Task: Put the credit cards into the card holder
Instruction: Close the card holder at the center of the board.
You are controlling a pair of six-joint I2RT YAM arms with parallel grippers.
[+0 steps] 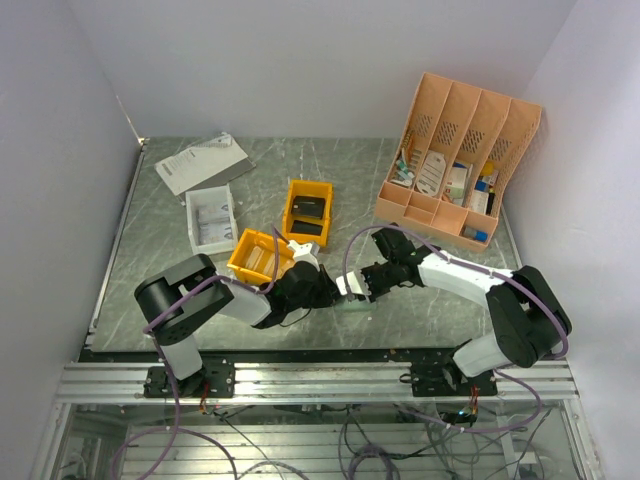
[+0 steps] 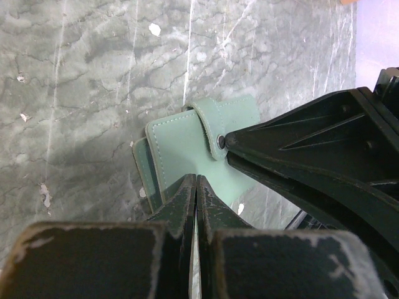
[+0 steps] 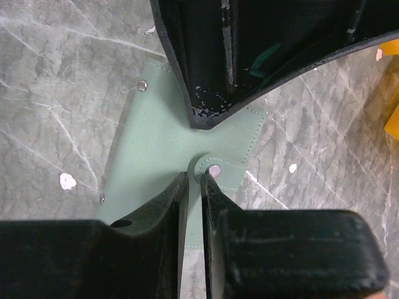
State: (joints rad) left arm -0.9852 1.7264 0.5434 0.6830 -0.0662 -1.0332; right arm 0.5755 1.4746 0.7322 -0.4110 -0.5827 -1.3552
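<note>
The grey-green card holder (image 1: 352, 304) lies flat and folded on the table between my two grippers, its strap (image 2: 209, 128) wrapped over the front to a snap (image 3: 214, 169). My left gripper (image 2: 197, 180) is shut, with its tips resting on the holder's (image 2: 181, 143) near edge. A thin pale sliver shows between its fingers; what it is I cannot tell. My right gripper (image 3: 194, 177) comes from the opposite side, jaws almost together on the strap end of the holder (image 3: 156, 131). I cannot pick out any credit cards.
Two orange bins (image 1: 306, 212) (image 1: 256, 257) and a white tray (image 1: 210, 220) stand behind the left arm. Papers (image 1: 200, 162) lie at the back left. A peach desk organiser (image 1: 455, 160) fills the back right corner.
</note>
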